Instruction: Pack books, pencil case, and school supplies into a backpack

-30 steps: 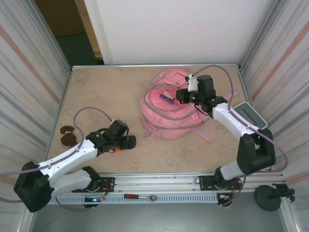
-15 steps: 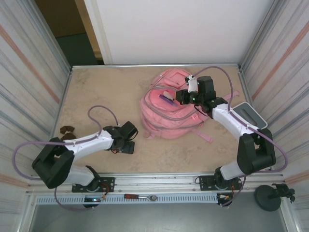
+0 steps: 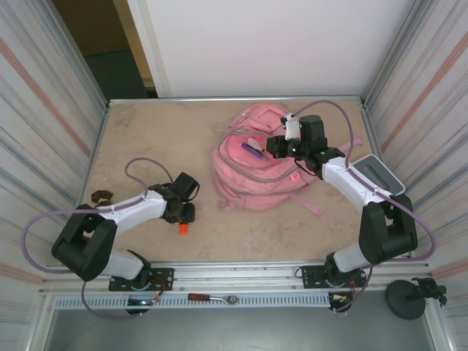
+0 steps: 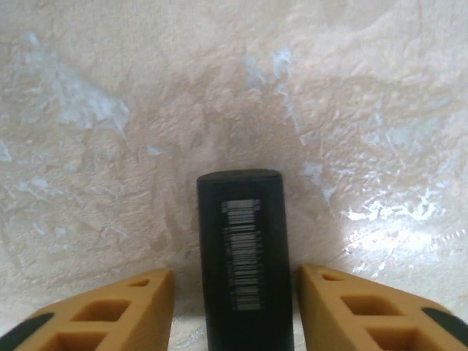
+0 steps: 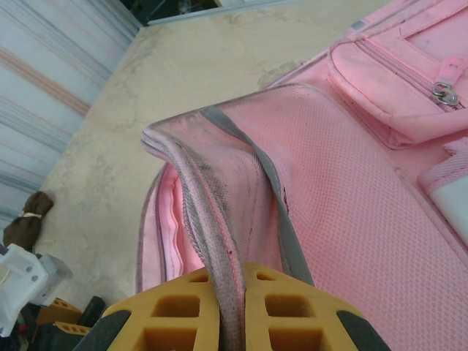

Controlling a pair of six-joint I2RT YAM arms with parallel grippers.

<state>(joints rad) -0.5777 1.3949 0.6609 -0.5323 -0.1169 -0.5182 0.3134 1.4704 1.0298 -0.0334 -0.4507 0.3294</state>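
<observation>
Narrowing since a second ago, left gripper (image 4: 232, 279) straddled the short orange-and-black marker (image 4: 240, 248), which lay between its fingers with gaps either side: apart, no grip yet. Right gripper (image 5: 228, 281) was clamped on the large pink fabric backpack (image 5: 351, 183) at its rim, likely holding it open for packing.

Illegible barcode (image 4: 241, 252) on black marker (image 4: 243, 322)

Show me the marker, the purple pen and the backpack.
marker (image 4: 245, 256): left wrist view, black barcoded barrel.
purple pen (image 3: 254, 150): top view, middle of shaft.
backpack (image 3: 248, 181): top view, pink fabric mid-body.
</observation>
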